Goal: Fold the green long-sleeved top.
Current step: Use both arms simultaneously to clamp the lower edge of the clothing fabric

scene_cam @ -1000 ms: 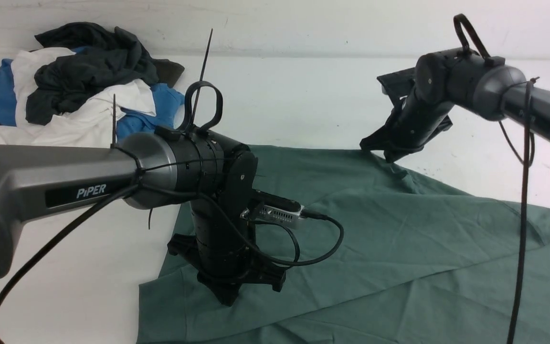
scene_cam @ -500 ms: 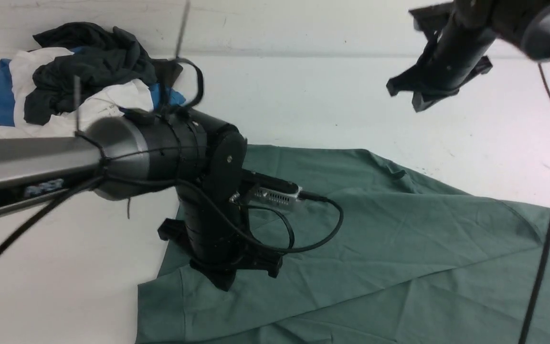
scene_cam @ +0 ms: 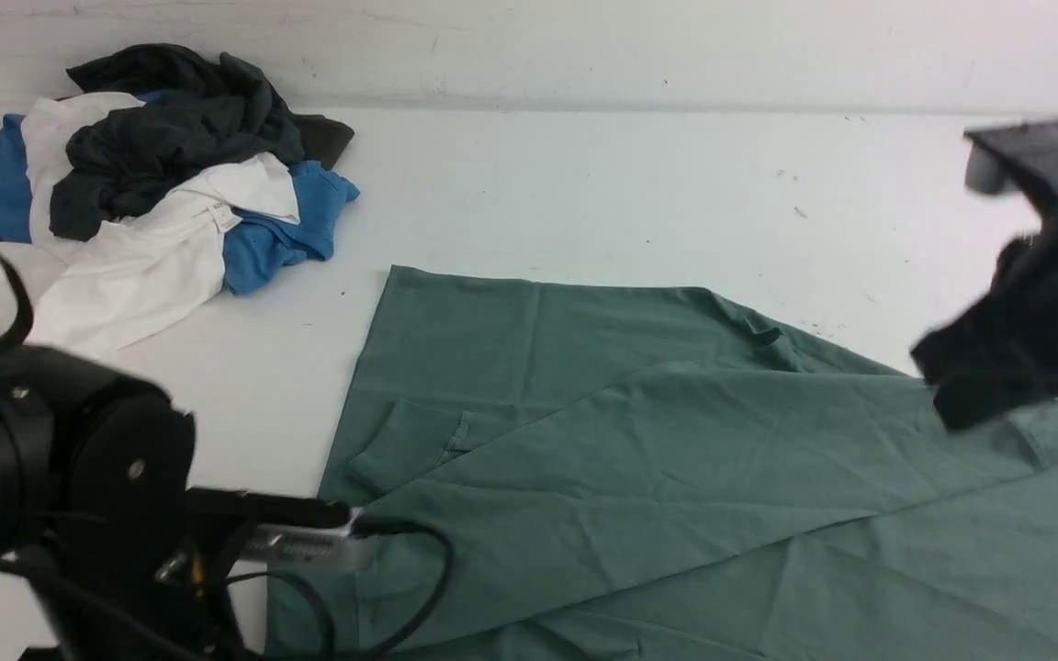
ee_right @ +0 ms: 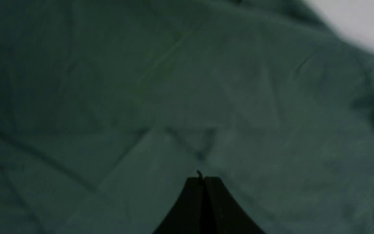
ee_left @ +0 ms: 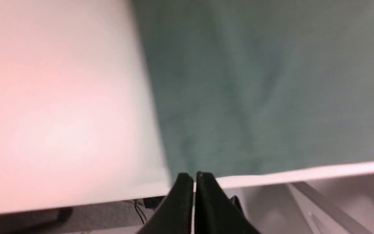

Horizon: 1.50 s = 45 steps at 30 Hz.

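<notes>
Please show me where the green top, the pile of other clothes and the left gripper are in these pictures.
green top [scene_cam: 676, 441], front view, on the middle of its spread cloth.
pile of other clothes [scene_cam: 171, 138], front view, on its dark upper part.
left gripper [ee_left: 193, 177], left wrist view, between its shut fingertips.
</notes>
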### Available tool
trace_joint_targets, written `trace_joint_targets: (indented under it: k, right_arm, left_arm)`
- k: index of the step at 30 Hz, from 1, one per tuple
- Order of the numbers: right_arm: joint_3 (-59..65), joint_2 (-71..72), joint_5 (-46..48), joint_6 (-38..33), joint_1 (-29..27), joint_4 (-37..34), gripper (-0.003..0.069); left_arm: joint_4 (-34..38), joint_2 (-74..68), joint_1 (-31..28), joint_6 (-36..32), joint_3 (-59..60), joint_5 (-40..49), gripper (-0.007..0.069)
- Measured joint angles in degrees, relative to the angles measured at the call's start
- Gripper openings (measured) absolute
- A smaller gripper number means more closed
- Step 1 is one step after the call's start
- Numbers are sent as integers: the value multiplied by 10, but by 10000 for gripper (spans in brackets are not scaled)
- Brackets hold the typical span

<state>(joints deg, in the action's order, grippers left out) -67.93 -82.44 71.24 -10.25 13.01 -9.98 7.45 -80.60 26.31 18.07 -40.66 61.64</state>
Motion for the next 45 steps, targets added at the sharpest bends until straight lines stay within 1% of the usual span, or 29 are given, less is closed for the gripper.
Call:
trace_joint_targets:
  k: [1, 2, 4, 6, 9, 11, 12, 15, 19, 20, 21, 22, 24, 25, 27, 29, 33, 35, 36, 39, 41, 43, 45]
  right_arm:
    - [48, 31, 1, -9, 33, -17, -9]
    - [73, 40, 1, -11, 49, -23, -9]
    - [102, 50, 0, -13, 84, -30, -9]
    - [137, 52, -2, -15, 127, -30, -9]
    - [163, 52, -4, -13, 159, -27, -9]
    - [172, 53, -5, -4, 168, -24, -9]
    - [173, 53, -5, -3, 169, -25, -9]
    - [175, 54, -9, 5, 172, -23, -9]
    - [175, 54, -10, 7, 173, -25, -9]
    - [175, 54, -10, 7, 173, -26, -9]
    - [175, 54, -10, 7, 173, -26, -9]
    - [175, 54, -10, 7, 173, -26, -9]
    - [175, 54, -10, 7, 173, -26, -9]
    - [175, 54, -10, 7, 173, -26, -9]
    - [175, 54, -10, 7, 173, -26, -9]
    - [175, 54, -10, 7, 173, -26, -9]
    - [175, 54, -10, 7, 173, -26, -9]
    - [175, 54, -10, 7, 173, -25, -9]
    - [175, 54, -10, 7, 173, -25, -9]
    - [177, 58, -10, 0, 174, -20, -9]
    - [187, 69, -14, -7, 185, -17, -8]
    - [204, 81, -15, -7, 206, -16, -2]
    - [239, 98, -18, -5, 242, -16, 22]
  left_arm:
    - [-1, 0, -21, 9, 29, -24, 0]
    - [0, 0, -27, 10, 37, -32, 0]
    - [7, 0, -27, 9, 44, -40, 0]
    - [15, 0, -15, -10, 46, -49, 13]
    - [10, 0, 16, -20, 46, -53, 58]
    - [0, 0, 35, -16, 46, -64, 114]
    - [-1, 0, 39, -14, 46, -68, 121]
    - [-19, 0, 57, 17, 49, -100, 269]
    - [-22, 0, 62, 57, 77, -122, 443]
    - [-24, 0, 62, 67, 86, -123, 472]
    - [-24, 0, 62, 68, 88, -123, 477]
    - [-25, 0, 62, 75, 98, -126, 501]
    - [-26, 0, 62, 78, 106, -132, 511]
    - [-23, 0, 62, 80, 113, -138, 510]
    - [-16, 0, 63, 81, 117, -141, 481]
    - [-7, 0, 63, 82, 118, -146, 417]
    - [4, 1, 63, 81, 119, -153, 226]
    - [2, 1, 63, 78, 119, -153, 104]
    - [-2, 3, 63, 74, 120, -153, 61]
    - [-22, 13, 63, 68, 119, -150, 15]
    - [-30, 24, 63, 67, 119, -138, 13]
    - [-34, 39, 63, 66, 115, -119, 11]
    - [-35, 53, 63, 68, 115, -105, 9]
